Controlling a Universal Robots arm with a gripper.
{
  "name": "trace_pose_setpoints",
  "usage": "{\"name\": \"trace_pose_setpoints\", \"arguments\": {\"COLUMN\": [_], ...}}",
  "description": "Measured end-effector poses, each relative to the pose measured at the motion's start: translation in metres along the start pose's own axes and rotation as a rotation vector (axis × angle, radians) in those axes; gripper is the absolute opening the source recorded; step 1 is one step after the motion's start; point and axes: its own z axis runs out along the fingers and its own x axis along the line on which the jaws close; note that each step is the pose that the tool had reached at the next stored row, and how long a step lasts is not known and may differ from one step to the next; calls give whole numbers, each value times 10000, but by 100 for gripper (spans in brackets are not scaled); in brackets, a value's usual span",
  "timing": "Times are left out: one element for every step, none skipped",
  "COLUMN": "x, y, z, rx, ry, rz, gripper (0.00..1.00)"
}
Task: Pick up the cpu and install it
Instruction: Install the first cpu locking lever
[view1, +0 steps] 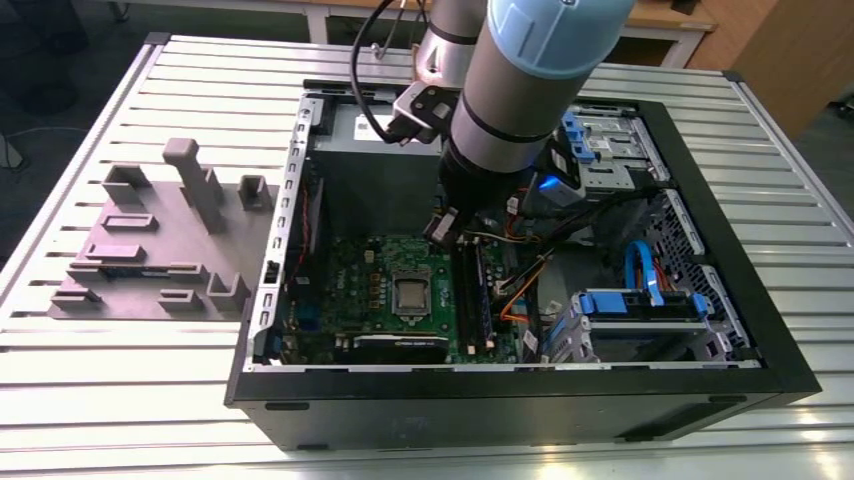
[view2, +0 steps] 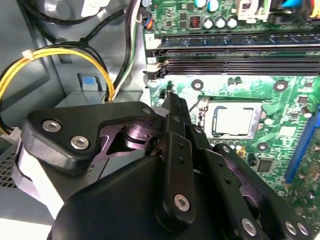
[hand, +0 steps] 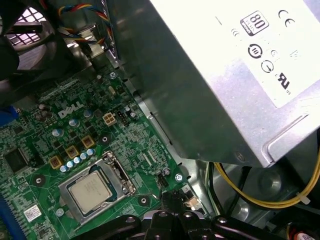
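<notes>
The small flat square cpu with a silvery metal top (view2: 235, 121) lies flat in its socket, framed by a metal bracket, near the middle of the green motherboard (view2: 280, 145) inside the open black computer case (view1: 534, 410), which rests on the ribbed metal surface (view1: 107, 380). In the first wrist view the same chip (hand: 90, 194) sits square in that bracket, with nothing gripping it. Judged from how it lies, the chip appears already seated in place.

The black gripper (view2: 171, 95) hangs over the board with its jaws pressed together into one narrow tip, holding nothing. In the second wrist view that tip ends just beside the socket's corner, short of the chip, so the cpu lies ahead of the tip and off to one side rather than under it. In the first wrist view the tip (hand: 172, 196) stands near the board's edge, between the socket and the big grey metal box with a white label (hand: 220, 80).

In the exterior view the arm reaches down into the case and the gripper (view1: 447, 228) is above the board, toward the far side of the socket (view1: 411, 290). The chip is square, so no long axis governs the approach; the gap between tip and socket is what matters
</notes>
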Motion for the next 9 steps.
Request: {"name": "trace_pose_setpoints", "arguments": {"x": [1,1,2,2,3,4,6,8,10], "y": [1,1,2,1,1,3,5,9,13], "z": [-1,-1,0,0,-1,-4,-6,-8,-10], "rx": [40,78,111,133,146,155,161,166,169], "ry": [58,114,162,194,216,234,245,257,264], "rz": [4,6,7,5,1,-4,-14,-28,-44], "gripper": [10,10,10,10,10,10,10,10,10]}}
